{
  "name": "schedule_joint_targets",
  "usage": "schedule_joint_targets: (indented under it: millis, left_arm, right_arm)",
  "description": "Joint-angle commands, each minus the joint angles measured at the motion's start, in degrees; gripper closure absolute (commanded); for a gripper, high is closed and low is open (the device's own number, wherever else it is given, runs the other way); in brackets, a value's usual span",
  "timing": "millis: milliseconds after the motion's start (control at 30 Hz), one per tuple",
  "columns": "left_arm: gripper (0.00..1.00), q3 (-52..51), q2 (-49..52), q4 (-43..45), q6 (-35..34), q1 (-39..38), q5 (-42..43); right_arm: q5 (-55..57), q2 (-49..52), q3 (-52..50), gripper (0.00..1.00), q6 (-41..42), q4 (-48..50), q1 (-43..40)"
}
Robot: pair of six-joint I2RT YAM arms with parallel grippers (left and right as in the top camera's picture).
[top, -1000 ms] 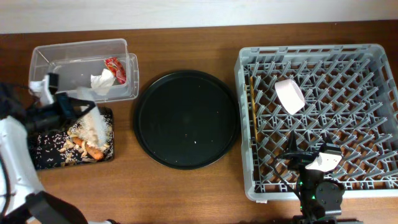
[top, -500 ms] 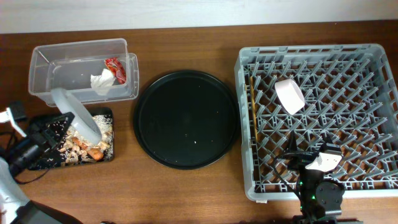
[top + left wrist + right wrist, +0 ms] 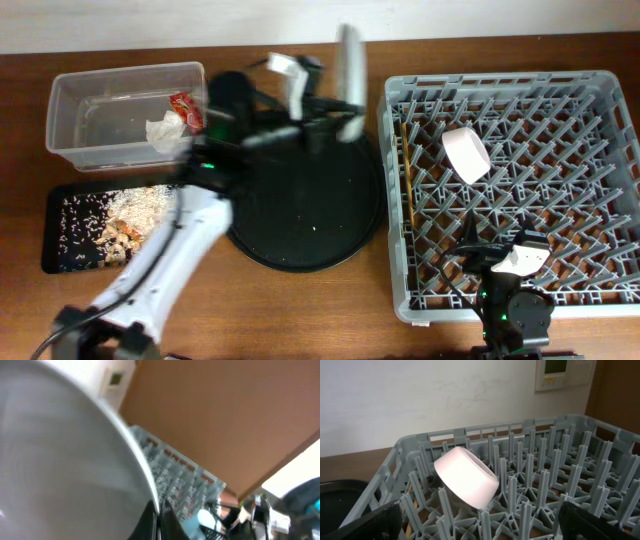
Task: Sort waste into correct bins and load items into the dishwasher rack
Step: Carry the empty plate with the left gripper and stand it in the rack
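My left gripper [image 3: 335,112] is shut on the rim of the pale round plate [image 3: 348,68] and holds it edge-on above the far edge of the round black tray, just left of the grey dishwasher rack [image 3: 600,190]. In the left wrist view the plate [image 3: 60,460] fills the left side, with the fingers [image 3: 159,521] on its rim. The white bowl [image 3: 466,152] lies tilted in the rack and also shows in the right wrist view [image 3: 466,477]. The chopsticks [image 3: 407,180] lie along the rack's left side. My right gripper [image 3: 480,522] is open over the rack's front [image 3: 500,262]. The light-blue cup is not clearly visible.
The clear tub [image 3: 70,100] holds the red wrapper [image 3: 186,108] and white napkin [image 3: 164,131]. The shallow black tray [image 3: 55,250] holds beige scraps [image 3: 140,200] and the orange carrot [image 3: 120,232]. The large round black tray [image 3: 300,210] lies between the bins and the rack.
My left arm has swung the plate from over the shallow black tray at the left, up and right to the far edge of the round tray. The right arm has not moved.
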Motion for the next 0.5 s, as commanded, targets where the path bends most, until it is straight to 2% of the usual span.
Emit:
schedule_joint_targets:
  millis: [0, 33, 133, 300, 367, 400, 433, 467]
  left_arm:
    - [1.0, 0.17, 8.92, 12.26, -14.34, -7.8, -6.16]
    - [1.0, 0.15, 12.2, 17.97, -17.86, -9.62, -5.4]
    - [1.0, 0.15, 19.21, 26.01, -25.46, -13.22, -5.75]
    - [1.0, 0.15, 22.18, 25.92, -27.04, -13.79, -6.34]
    - [0.94, 0.15, 22.16, 25.88, -26.53, -13.6, -6.29]
    - [0.61, 0.15, 22.16, 25.24, -26.16, -13.09, -6.14]
    - [0.03, 0.15, 22.16, 25.22, -26.12, -12.66, -5.01]
    - [0.01, 0.15, 22.16, 25.24, -26.14, -12.11, -3.34]
  right_arm:
    - [0.09, -0.33, -0.31, 0.02, 0.15, -0.48, -0.44]
    - [0.11, -0.33, -0.31, 0.02, 0.15, -0.48, -0.44]
    - [0.09, -0.33, -0.31, 0.02, 0.15, -0.48, -0.44]
    - [0.09, -0.33, -0.31, 0.02, 0.15, -0.48, -0.44]
    - [0.11, -0.33, -0.31, 0.02, 0.15, -0.48, -0.44]
    - [0.09, -0.33, -0.31, 0.02, 0.15, -0.48, -0.44]
    - [0.11, -0.33, -0.31, 0.02, 0.15, -0.48, -0.44]
    - [0.09, -0.33, -0.31, 0.02, 0.15, -0.48, -0.44]
